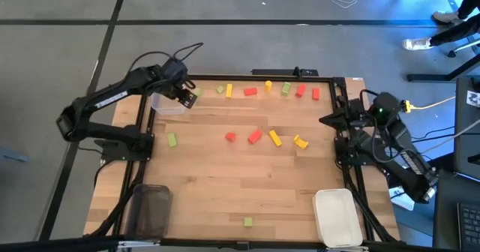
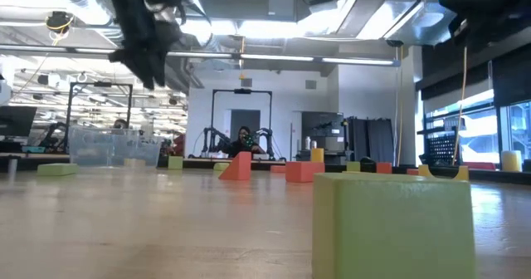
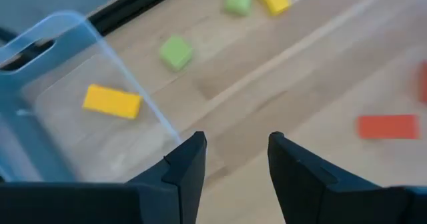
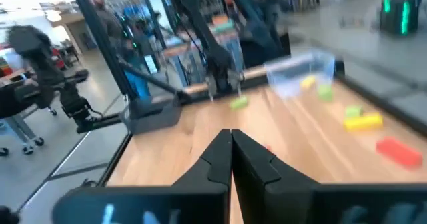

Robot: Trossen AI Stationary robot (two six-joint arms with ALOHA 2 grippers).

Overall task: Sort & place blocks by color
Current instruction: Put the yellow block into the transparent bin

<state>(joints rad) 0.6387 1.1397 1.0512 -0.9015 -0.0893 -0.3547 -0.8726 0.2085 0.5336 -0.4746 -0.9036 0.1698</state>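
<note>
Left gripper [image 1: 187, 96] hangs above the far left part of the wooden table [image 1: 225, 184], just beside the clear tray [image 1: 168, 103]. Its own wrist view shows the two dark fingers [image 3: 187, 164] parted with bare wood in the gap and nothing held. One yellow block [image 3: 112, 101] lies inside the clear tray; a green block [image 3: 176, 52] sits on the wood just outside its wall.

Right gripper [image 4: 231, 159] is parked over the right edge of the table, fingers pressed together and empty.

Blocks, seen from above:
- far edge row: green [image 1: 220, 90], yellow [image 1: 229, 91], red [image 1: 250, 91], yellow [image 1: 268, 85], green [image 1: 286, 89], red [image 1: 300, 91], red [image 1: 316, 94]
- middle cluster: red [image 1: 230, 137], red [image 1: 255, 136], yellow [image 1: 275, 138], yellow [image 1: 301, 142]
- green one alone on the left [image 1: 172, 139], near the left arm's base
- green one alone near the front edge [image 1: 248, 222], between the dark tray [image 1: 150, 211] and the white tray [image 1: 337, 216]

Dark tray sits at the front left corner, white tray at the front right; I cannot tell whether either holds anything.

Low view: the front green block [image 2: 390, 225] fills the foreground; a tilted red block [image 2: 236, 166] farther back. A person shows in the room beyond the table.
</note>
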